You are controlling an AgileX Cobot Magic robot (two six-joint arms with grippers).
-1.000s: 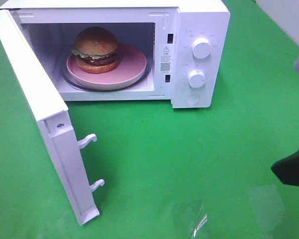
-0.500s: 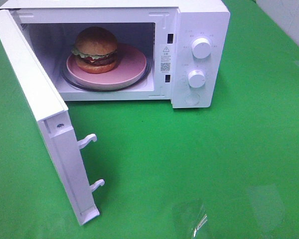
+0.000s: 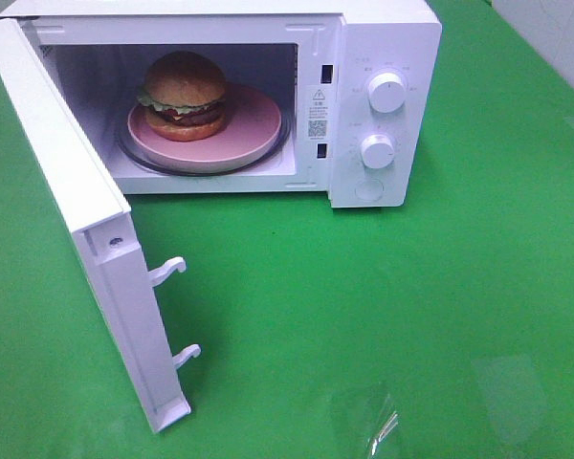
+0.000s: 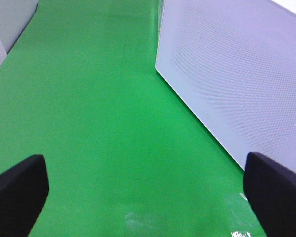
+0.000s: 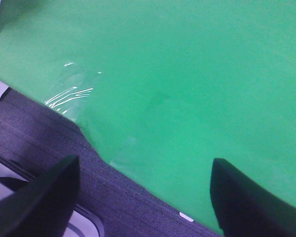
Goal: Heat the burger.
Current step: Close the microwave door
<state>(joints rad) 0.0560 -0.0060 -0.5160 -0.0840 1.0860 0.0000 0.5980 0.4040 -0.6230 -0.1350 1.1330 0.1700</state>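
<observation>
A green table point(image 3: 440, 316) carries a white microwave point(image 3: 387, 33) whose door point(image 3: 67, 191) stands wide open on its left side. In the microwave's chamber a pink plate point(image 3: 253, 129) lies flat, with the burger point(image 3: 184, 94) upright on the plate's left half. The left hand point(image 4: 145, 192) hovers over bare table just beside a white dotted face of the microwave, fingers spread wide with nothing between them, while the right hand point(image 5: 145, 197) hangs away from the microwave over the table's edge, fingers also apart and empty.
</observation>
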